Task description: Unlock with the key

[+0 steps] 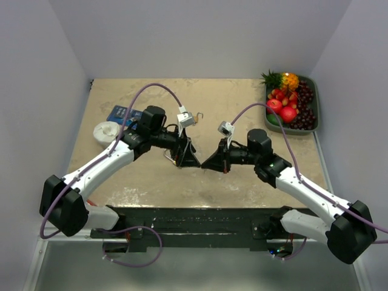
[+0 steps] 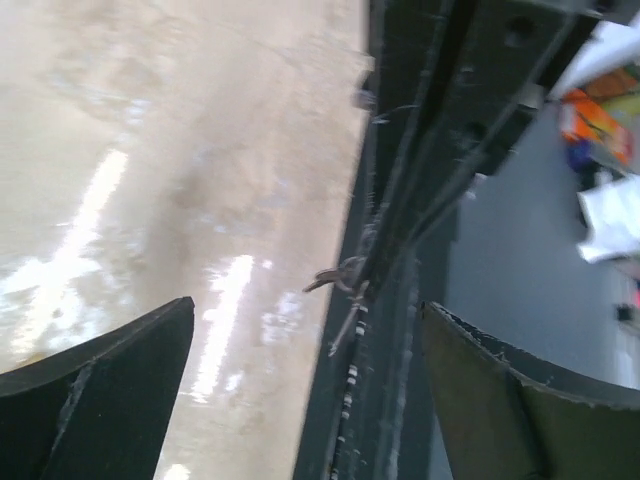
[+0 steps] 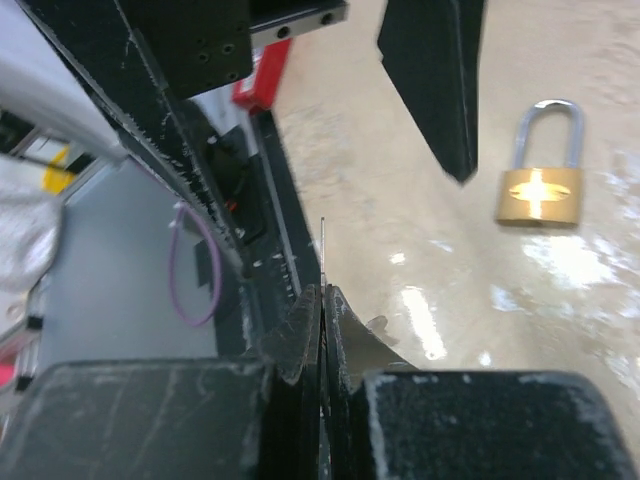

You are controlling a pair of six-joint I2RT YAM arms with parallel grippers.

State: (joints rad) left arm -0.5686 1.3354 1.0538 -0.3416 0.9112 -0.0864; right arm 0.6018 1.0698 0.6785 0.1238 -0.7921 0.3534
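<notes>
A dark green rectangular tray (image 1: 316,97) sits at the far right corner of the beige desk (image 1: 254,188). It is filled with toy fruit: a small pineapple (image 1: 285,80) at its far end, red strawberries (image 1: 280,94) and two red apples (image 1: 281,109) along its left side, dark purple grapes (image 1: 307,112) along its right side, and a green piece (image 1: 273,120) at the near left end.

Near the far left corner lie a white round dish-like object (image 1: 108,131) and, just beyond it, a blue flat packet (image 1: 121,113); whether the white object holds anything cannot be told.

The two arms meet over the middle of the desk, fingertips close together. The left gripper (image 1: 189,159) is released, its black fingers (image 2: 120,370) spread wide with nothing between them. The right gripper (image 3: 322,295) is clenched, its pads pressed together on a thin silver key (image 3: 322,250), seen edge-on as a sliver standing out past the fingertips.

The brass padlock with a silver shackle (image 3: 540,180) lies flat on the desk near the middle, just beyond one finger of the left gripper in the right wrist view, apart from both grippers. Its shackle looks closed.
</notes>
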